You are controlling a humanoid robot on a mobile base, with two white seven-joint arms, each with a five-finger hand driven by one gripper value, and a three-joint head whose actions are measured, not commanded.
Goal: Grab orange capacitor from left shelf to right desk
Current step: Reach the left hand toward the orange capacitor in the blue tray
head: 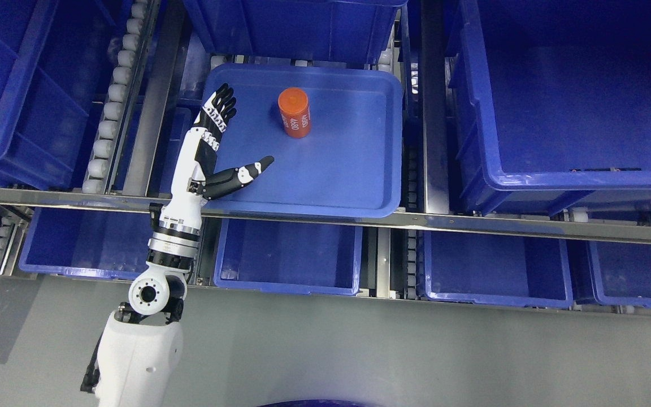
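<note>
Over on the far left a deep blue bin (14,96) sits on the upper shelf level, and beside it a track of white rollers (116,93) slopes down toward the metal shelf rail (325,217) that crosses the whole rack. Next comes the robot's left arm (159,282), white with a black and silver wrist joint, rising from the lower left over the grey floor (416,356) and past the rail. The left hand (212,144) hangs over the left edge of a shallow blue tray (359,169), its four black fingers (224,104) straight and held together pointing away up the rack, the thumb (246,171) stuck out wide to the right across the tray floor; the hand is wide open with nothing in it. The orange capacitor (294,112) stands in the upper middle of the tray, clear to the right of the fingers and not touched by them, white print showing on its side. Below the rail is a row of lower blue bins (289,254). On the right a large blue crate (563,107) fills the upper shelf.
</note>
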